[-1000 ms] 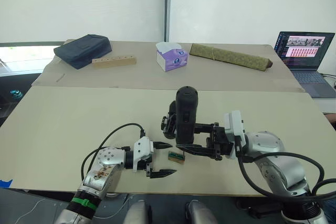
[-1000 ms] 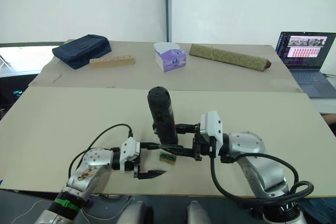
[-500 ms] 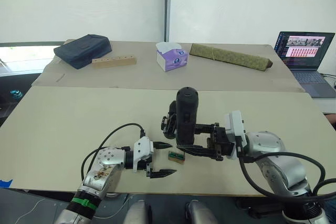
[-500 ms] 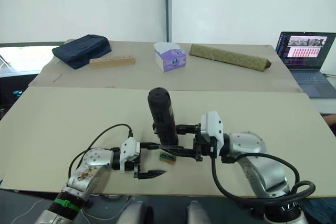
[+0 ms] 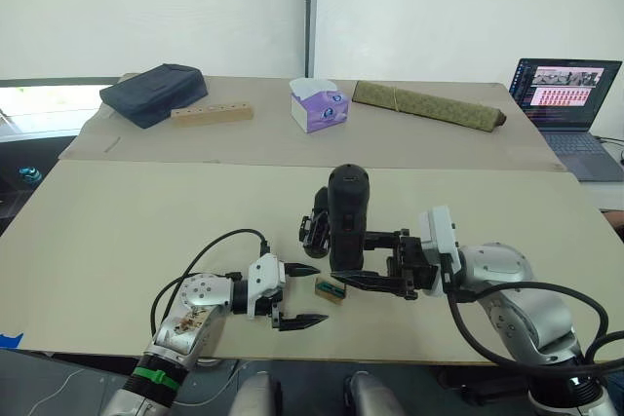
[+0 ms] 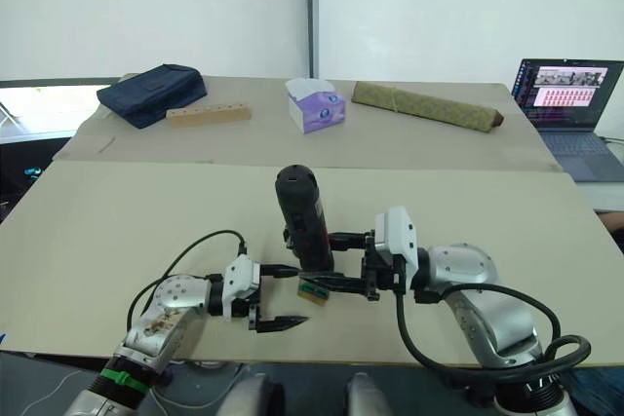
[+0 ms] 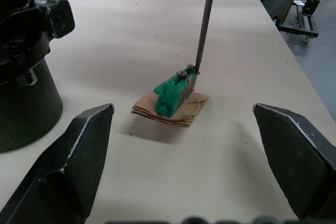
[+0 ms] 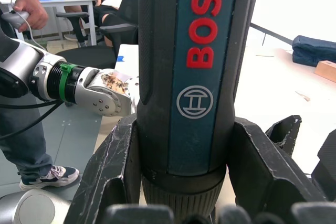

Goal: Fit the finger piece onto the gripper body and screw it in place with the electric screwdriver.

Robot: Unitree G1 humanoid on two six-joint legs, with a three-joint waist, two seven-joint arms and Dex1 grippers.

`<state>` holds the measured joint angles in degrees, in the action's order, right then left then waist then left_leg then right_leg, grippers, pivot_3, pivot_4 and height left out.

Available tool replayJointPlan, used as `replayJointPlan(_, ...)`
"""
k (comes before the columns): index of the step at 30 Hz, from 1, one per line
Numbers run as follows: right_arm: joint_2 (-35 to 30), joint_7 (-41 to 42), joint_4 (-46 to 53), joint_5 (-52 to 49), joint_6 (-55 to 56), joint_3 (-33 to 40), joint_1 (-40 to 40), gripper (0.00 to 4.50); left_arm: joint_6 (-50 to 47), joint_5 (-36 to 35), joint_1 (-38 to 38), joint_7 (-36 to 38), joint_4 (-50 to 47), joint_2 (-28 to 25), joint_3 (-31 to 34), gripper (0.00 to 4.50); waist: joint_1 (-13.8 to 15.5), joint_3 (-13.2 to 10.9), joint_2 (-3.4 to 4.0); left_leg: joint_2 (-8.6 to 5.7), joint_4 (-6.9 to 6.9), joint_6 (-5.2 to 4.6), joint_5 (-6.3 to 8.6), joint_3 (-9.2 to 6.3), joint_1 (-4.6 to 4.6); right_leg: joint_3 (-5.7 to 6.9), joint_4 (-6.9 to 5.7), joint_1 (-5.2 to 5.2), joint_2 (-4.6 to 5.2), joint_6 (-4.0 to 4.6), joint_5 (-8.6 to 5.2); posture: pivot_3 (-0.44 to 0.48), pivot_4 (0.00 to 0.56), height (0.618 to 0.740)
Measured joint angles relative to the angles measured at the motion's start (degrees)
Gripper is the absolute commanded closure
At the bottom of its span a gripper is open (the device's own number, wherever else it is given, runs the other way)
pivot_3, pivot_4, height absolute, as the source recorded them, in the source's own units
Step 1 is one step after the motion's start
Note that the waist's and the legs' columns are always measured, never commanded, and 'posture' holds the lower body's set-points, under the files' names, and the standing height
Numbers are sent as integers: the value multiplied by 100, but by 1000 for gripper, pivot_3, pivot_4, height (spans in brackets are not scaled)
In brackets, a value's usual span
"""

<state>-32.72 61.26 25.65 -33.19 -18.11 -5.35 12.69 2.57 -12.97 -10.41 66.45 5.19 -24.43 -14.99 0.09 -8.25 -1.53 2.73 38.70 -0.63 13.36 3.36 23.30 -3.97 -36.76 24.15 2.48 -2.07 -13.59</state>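
Observation:
My right gripper [image 5: 355, 258] is shut on the electric screwdriver [image 5: 347, 221], a dark tool with a red label [image 8: 202, 30], held upright over the near table. Its thin metal bit [image 7: 206, 19] points down and touches the top of a small green block [image 7: 175, 90] lying on a scrap of cardboard. The gripper body [image 7: 23, 61], black with a round base, stands just behind the screwdriver [image 5: 314, 228]. My left gripper [image 5: 314, 294] rests on the table with its fingers [image 7: 79, 156] spread wide, open on either side of the green block and holding nothing. The finger piece is out of view.
On the far table lie a dark bag [image 5: 154, 93], a wooden block with holes [image 5: 212, 114], a tissue box [image 5: 319, 104] and a rolled mat [image 5: 429, 104]. A laptop [image 5: 565, 94] sits at the far right. A person's hand [image 8: 26, 9] shows in the right wrist view.
The screwdriver has moved slightly with my right gripper. My left gripper has stayed where it was.

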Motion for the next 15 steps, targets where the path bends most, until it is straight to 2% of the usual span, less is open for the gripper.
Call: replayJointPlan(15, 24, 4, -23, -85, 0, 1, 15, 2600, -8, -1, 63, -55, -51, -23, 3, 0, -16, 0, 0, 1, -2, 0, 0, 0, 0, 0, 1, 1, 0, 1, -1, 0, 150, 740)
